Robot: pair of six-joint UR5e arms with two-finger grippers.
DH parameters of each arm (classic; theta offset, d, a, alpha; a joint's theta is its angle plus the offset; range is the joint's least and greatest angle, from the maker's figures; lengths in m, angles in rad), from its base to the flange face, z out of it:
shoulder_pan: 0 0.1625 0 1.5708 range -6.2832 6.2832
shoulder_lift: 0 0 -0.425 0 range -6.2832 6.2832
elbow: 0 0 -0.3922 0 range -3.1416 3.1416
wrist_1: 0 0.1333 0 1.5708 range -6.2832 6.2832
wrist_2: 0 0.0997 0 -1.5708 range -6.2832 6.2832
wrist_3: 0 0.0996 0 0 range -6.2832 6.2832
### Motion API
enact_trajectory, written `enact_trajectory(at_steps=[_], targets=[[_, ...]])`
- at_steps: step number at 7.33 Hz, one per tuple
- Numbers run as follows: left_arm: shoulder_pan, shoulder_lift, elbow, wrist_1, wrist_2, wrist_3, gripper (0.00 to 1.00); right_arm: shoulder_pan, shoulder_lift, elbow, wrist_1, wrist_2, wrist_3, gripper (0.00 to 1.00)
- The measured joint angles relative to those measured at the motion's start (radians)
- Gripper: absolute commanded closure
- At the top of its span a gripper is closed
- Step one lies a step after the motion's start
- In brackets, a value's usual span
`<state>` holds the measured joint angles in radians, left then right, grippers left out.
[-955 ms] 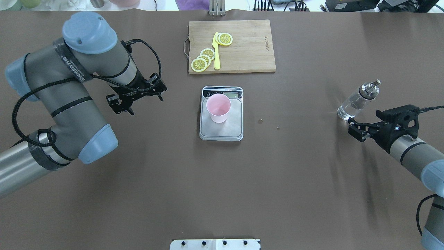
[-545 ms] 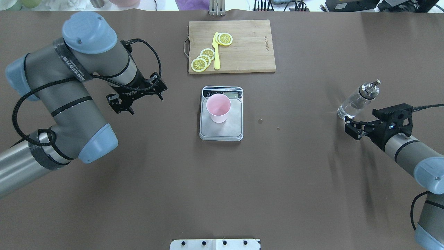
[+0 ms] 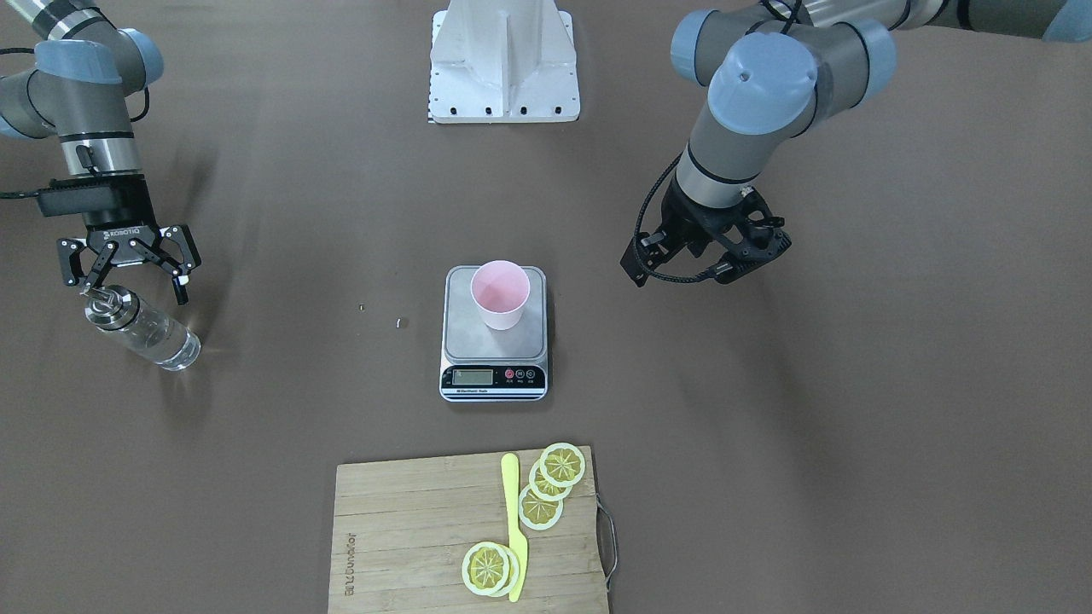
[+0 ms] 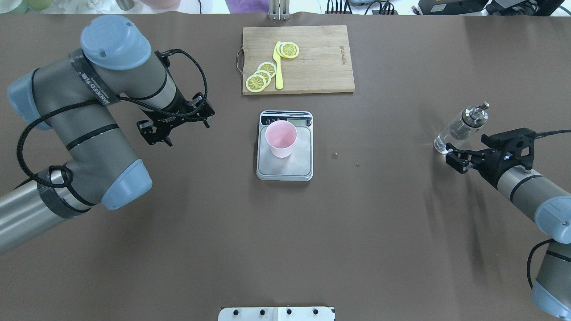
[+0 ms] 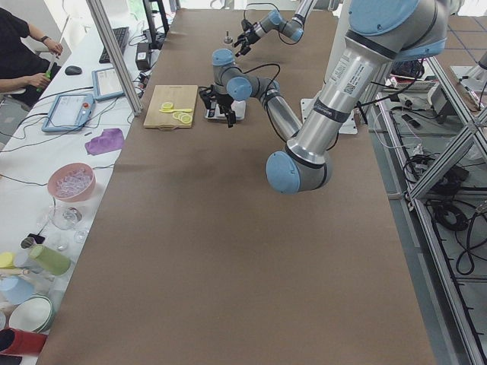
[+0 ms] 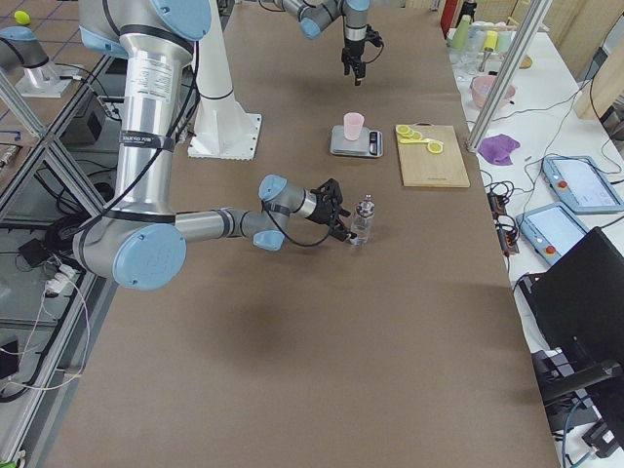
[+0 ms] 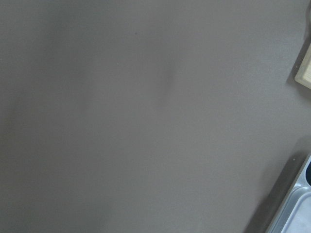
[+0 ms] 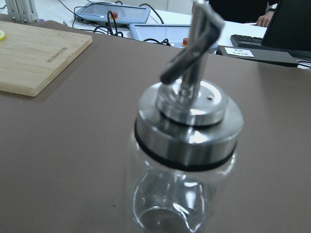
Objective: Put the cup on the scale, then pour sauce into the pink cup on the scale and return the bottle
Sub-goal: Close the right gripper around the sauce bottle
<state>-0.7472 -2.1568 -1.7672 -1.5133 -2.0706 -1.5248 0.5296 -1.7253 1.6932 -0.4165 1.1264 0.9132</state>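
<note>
**Right gripper closes in on the bottle; cup already on the scale**

Across the brown table (image 4: 285, 245), only the right arm has shifted in the last second. It has carried the right gripper (image 4: 453, 156) farther from the robot, from a spot near the bottle's foot to just beside the glass. That reads as the final approach for the grasp, so step 2, the pour, has not yet begun.

The right arm reaches in low from the near right, its forearm almost level and the gripper pointing left and far toward the bottle. The left arm has held its place at the left, folded high, with the left gripper (image 4: 157, 138) hanging over bare table, well apart from the scale. Its jaws appear spread and hold nothing.

The wooden cutting board (image 4: 312, 58) lies at the far middle. Just nearer sits the scale (image 4: 303, 169), in the table's middle, its display on the far edge. The cup (image 4: 281, 139) stands upright on the platform, toward its far left part, so step 1 looks done.

The bottle (image 4: 459, 129) stands upright at the right, with no sauce visible inside. The right jaws are spread wide and not yet touching it.
</note>
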Motion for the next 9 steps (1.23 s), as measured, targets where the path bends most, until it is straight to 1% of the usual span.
enact_trajectory(at_steps=[2, 5, 6, 7, 9], targets=[[0.000, 0.000, 0.000, 0.000, 0.002, 0.000, 0.01, 0.016, 0.024, -0.018, 0.000, 0.002, 0.000, 0.00], [0.000, 0.001, 0.001, 0.000, 0.003, 0.000, 0.01, 0.029, 0.077, -0.068, 0.001, 0.005, 0.000, 0.00], [0.000, 0.001, 0.002, 0.000, 0.003, 0.000, 0.01, 0.033, 0.083, -0.077, 0.001, 0.006, -0.001, 0.01], [0.000, 0.001, 0.003, 0.000, 0.003, 0.000, 0.01, 0.037, 0.085, -0.081, 0.001, 0.010, -0.004, 0.07], [0.000, 0.001, 0.005, 0.001, 0.002, 0.000, 0.01, 0.041, 0.090, -0.083, 0.001, 0.019, -0.010, 0.07]])
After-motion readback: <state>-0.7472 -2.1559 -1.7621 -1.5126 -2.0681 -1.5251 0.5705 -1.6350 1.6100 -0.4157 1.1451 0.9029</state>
